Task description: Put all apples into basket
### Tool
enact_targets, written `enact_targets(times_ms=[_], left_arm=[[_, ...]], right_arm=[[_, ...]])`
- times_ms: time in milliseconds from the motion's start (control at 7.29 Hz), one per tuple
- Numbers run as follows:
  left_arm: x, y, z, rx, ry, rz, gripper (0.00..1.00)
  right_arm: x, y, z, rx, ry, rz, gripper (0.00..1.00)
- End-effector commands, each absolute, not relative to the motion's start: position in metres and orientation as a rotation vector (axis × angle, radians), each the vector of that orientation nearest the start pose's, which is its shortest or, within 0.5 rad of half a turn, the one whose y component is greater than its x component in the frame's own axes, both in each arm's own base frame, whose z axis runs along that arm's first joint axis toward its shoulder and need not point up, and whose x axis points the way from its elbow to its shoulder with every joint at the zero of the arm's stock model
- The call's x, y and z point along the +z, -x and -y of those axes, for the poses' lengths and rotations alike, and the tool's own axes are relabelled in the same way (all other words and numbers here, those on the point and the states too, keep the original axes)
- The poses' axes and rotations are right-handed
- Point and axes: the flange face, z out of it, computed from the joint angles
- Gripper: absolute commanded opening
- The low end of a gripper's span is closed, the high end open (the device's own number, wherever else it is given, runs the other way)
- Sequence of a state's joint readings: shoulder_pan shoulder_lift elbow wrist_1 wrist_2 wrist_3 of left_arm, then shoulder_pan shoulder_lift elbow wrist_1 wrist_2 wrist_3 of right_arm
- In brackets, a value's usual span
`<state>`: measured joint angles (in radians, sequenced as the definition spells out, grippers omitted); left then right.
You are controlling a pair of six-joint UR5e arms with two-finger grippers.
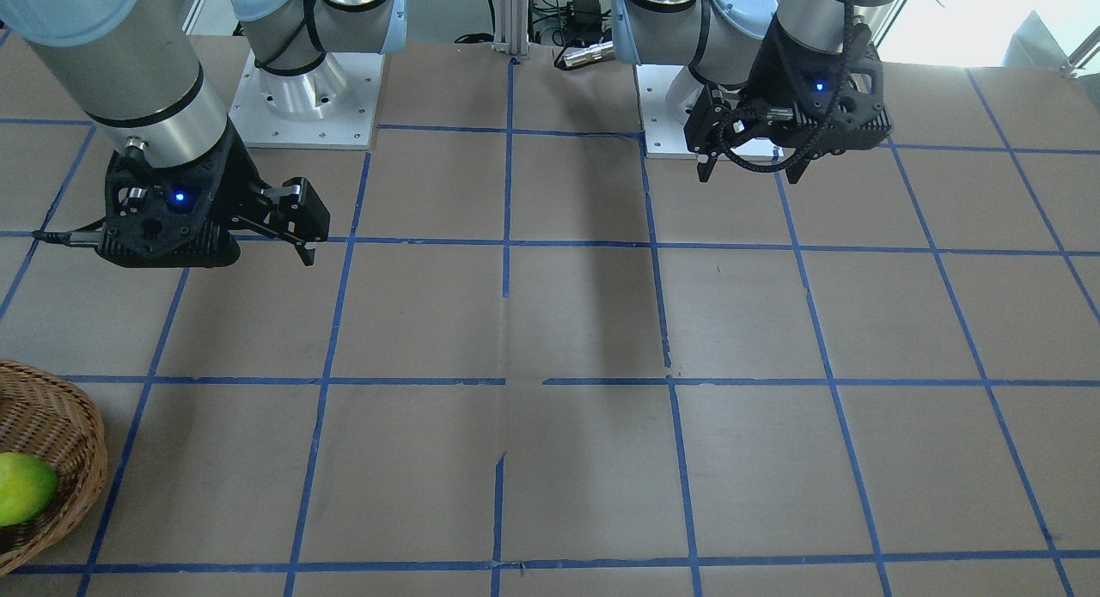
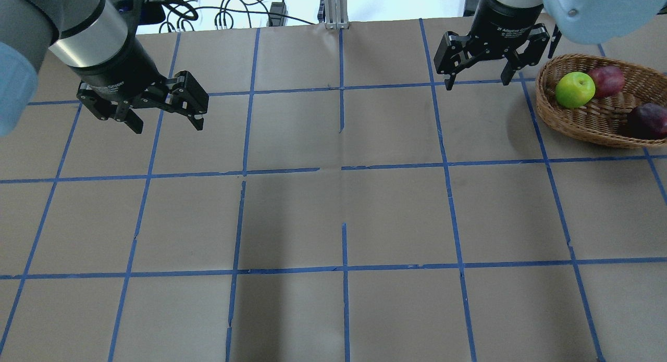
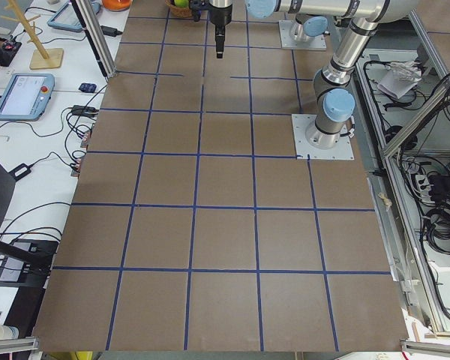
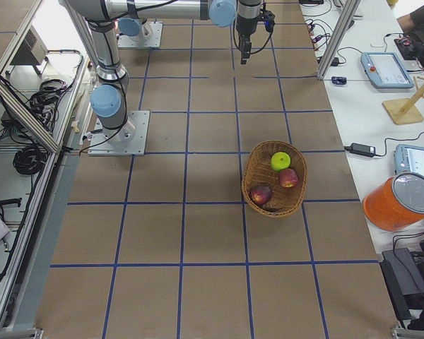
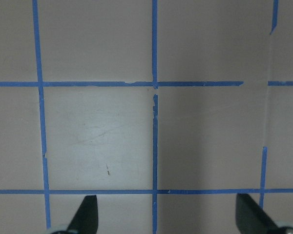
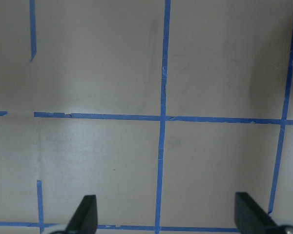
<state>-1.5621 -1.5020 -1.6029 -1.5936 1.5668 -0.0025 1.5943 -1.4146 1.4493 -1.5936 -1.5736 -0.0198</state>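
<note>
Left pincer (image 2: 168, 126) and right pincer (image 2: 477, 83) hung spread wide, empty! Beside the right pincer, the wicker basket (image 2: 573, 123) held the green apple (image 2: 575, 89), red apple (image 2: 606, 80) and maroon apple (image 2: 646, 120).

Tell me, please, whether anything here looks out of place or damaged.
Nothing serious: the green apple, red apple and maroon apple lie in the basket; the left gripper and right gripper hang open, empty. Only the tape grid has small gaps along its middle line.
</note>
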Motion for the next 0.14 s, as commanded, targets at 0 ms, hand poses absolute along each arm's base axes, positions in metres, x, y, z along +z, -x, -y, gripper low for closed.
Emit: enact_targets(times_ms=[0], left_arm=[[0.5020,0.1303,0.4652,-0.019,0.017,-3.148,1.00]], right_arm=[[0.4582,-0.1478,0.5622,0.019,0.070,-3.142,1.00]])
